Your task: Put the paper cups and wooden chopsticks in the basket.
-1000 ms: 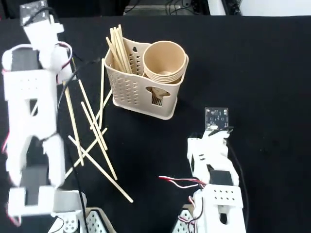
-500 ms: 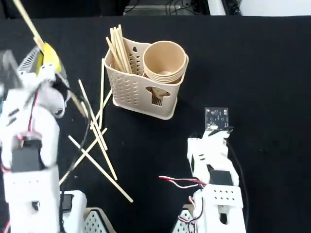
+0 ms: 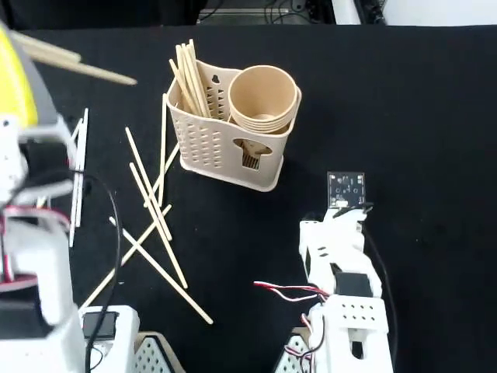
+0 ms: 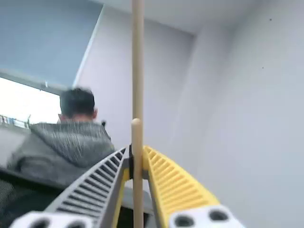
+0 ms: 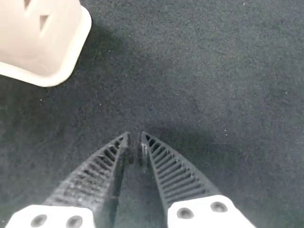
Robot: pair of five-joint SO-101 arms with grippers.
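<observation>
Judging by the left claw (image 4: 137, 154) clamped on two chopsticks (image 3: 78, 68) above the surface's (image 3: 404, 116) left side, we were mid-transfer. Seen from above, their long axis ran crosswise, free ends toward the basket (image 3: 225, 148). Next we needed to swing them over it and tip them upright. The right claw (image 5: 135, 142) sat closed and empty.

Upright on the black bench (image 3: 404, 116), a beige slotted basket (image 3: 225, 148), with a nested stack of tan paper cups (image 3: 264, 97) in its right-hand compartment in the high view and a bundle of wooden chopsticks (image 3: 190, 78) leaning out of the left-hand one. Scattered on the bench just left of the basket, several loose chopsticks (image 3: 159, 221), crossing one another. Lifted off the bench, a pair of chopsticks (image 4: 137, 71) pinched in the left gripper (image 4: 136, 151), one tip reaching further than the other.
</observation>
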